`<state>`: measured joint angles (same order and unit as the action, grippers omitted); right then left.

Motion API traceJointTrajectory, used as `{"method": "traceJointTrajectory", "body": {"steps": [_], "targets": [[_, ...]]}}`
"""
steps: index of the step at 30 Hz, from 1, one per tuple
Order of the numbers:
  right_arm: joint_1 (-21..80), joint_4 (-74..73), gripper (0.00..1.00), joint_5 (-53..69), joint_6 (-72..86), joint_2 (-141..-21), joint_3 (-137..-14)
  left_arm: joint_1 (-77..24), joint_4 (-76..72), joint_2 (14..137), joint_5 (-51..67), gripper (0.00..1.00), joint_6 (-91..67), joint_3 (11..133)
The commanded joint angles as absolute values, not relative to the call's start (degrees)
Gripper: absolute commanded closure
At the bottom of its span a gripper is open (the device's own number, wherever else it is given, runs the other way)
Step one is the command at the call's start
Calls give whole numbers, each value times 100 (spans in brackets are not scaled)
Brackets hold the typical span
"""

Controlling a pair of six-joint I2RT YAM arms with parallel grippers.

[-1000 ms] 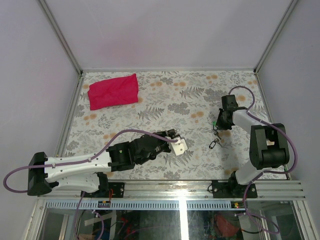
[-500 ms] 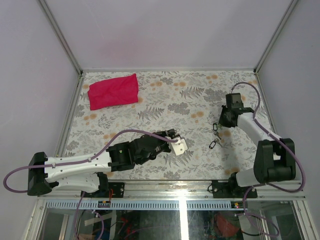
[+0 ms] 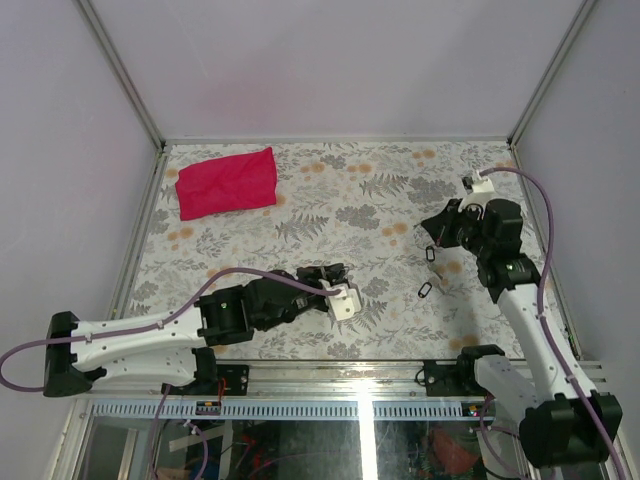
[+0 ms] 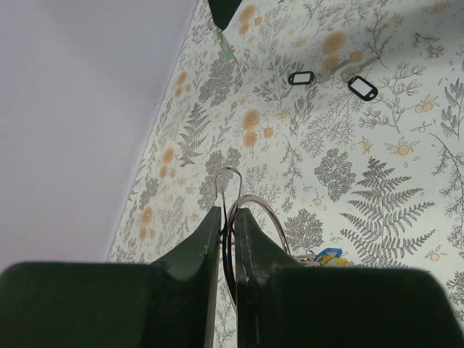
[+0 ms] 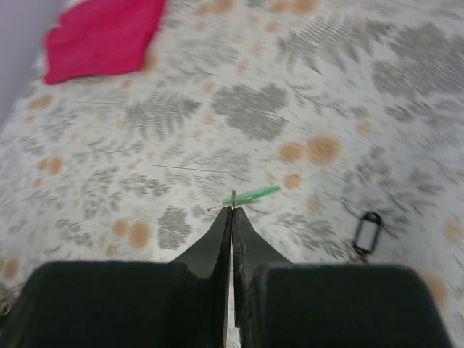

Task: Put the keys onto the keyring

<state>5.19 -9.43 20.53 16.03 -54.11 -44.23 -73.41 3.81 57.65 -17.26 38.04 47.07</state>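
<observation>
My left gripper is shut on the keyring, a thin silver wire loop that sticks out past the fingertips. Blue and yellow key tags hang on it at the lower right. My right gripper is shut on a small key with a green tag, held above the table at the right. The same green tag shows at the top of the left wrist view. Two keys with black-framed tags lie on the table between the grippers, one beyond the other.
A red cloth lies at the far left of the floral table cover and shows in the right wrist view. Metal frame rails and walls bound the table. One black-framed tag lies right of the right fingers.
My right arm has risen and swung toward the far side with the green-tagged key, off the table. My left gripper has drawn back slightly toward the near left, still on the keyring.
</observation>
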Motion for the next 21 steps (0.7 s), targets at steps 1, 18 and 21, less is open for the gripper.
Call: {"method": "traceJointTrajectory", "body": {"steps": [1,18,21], "targets": [[537,842,100,3850,1651,-4878,-3898,-7310,281,5597,-1444,100,3981,4690],[1673,-2155,100,6272,-1955,-5752,-5792,-7313,435,5324,-963,100,3902,4784],[2252,-2946,100,5953,-2680,-6133,-6300,-7311,644,5359,-746,100,3953,4909]]}}
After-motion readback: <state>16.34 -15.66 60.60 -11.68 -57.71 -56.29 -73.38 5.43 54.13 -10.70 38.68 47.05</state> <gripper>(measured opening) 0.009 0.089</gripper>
